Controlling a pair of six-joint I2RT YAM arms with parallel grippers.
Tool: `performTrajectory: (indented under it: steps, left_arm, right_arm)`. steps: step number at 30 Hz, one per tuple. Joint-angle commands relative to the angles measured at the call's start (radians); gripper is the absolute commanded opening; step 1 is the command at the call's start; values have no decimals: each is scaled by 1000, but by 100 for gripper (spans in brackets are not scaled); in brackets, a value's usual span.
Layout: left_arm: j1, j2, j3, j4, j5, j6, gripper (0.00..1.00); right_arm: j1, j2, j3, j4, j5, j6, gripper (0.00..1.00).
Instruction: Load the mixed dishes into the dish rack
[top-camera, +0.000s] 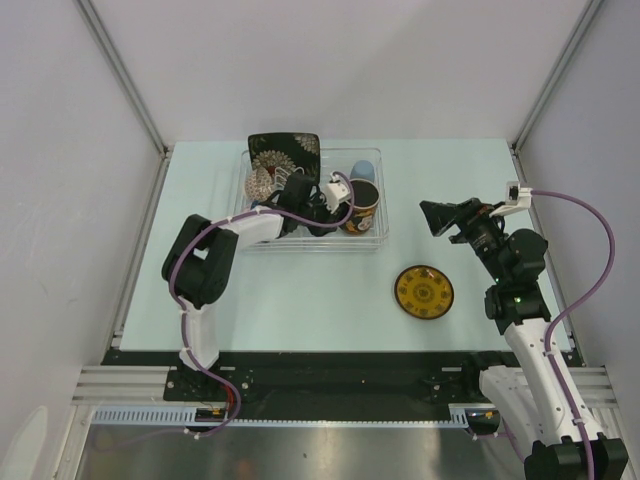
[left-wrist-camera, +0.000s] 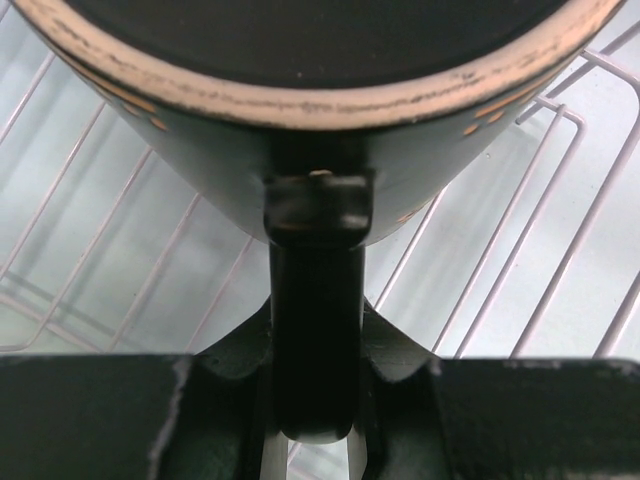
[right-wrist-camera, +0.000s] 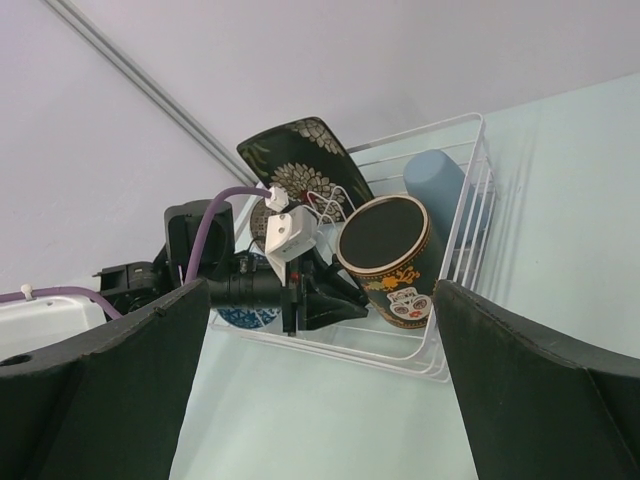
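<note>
The table (top-camera: 300, 310) carries the dish rack (top-camera: 370, 243) at its far middle. The yellow round saucer (top-camera: 424, 291) lies flat on the table at the rack's 5 o'clock, apart from it. The right hand (top-camera: 437, 216) hangs at the rack's 3 o'clock, fingers spread wide and holding nothing; the saucer is at its 6 o'clock.

Inside the rack, the black square floral plate (top-camera: 283, 150) stands on edge at the 11 o'clock corner. The pale blue cup (top-camera: 363, 168) is at 1 o'clock, with the dark floral mug (top-camera: 362, 210) tilted just beside it at 3 o'clock. The left hand (top-camera: 333, 213) reaches in from 9 o'clock, pinching the mug's handle (left-wrist-camera: 315, 300) over the rack's wires.
</note>
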Motion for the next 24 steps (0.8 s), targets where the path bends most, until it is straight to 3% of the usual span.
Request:
performTrajectory:
  steps: [1,3,4,6,9,10,18,20,21,24]
  left_arm:
    - [-19,-9,64,-34,37,76,24]
    - [-21,14,84,-51,32,78,30]
    - [-21,19,87,-65,35,87,40]
    - [-21,19,82,-66,37,93,44]
    - [-21,19,88,-71,33,81,60]
    - [-21,18,88,-74,34,79,75]
    - [-16,-31,96,-98,26,73,79]
    - [-15,-59,116,-111,21,59,85]
    - [-13,-70,125,-129,21,50,93]
    - [-7,-128,153,-164,23,32,96]
  right_arm:
    - [-4,-5,2,56,-5,16,100]
    - [-4,-8,2,57,-3,19,100]
    - [-4,-9,2,57,-2,19,100]
    - [-7,-9,4,57,-2,22,100]
    - [-8,-8,4,57,-3,25,100]
    - [-8,-6,4,58,-2,25,100]
    - [-10,-8,2,34,8,7,100]
    - [-11,0,2,-14,11,-10,100]
    - [-10,6,2,-63,15,-18,100]
    - [-10,38,7,-194,49,-25,100]
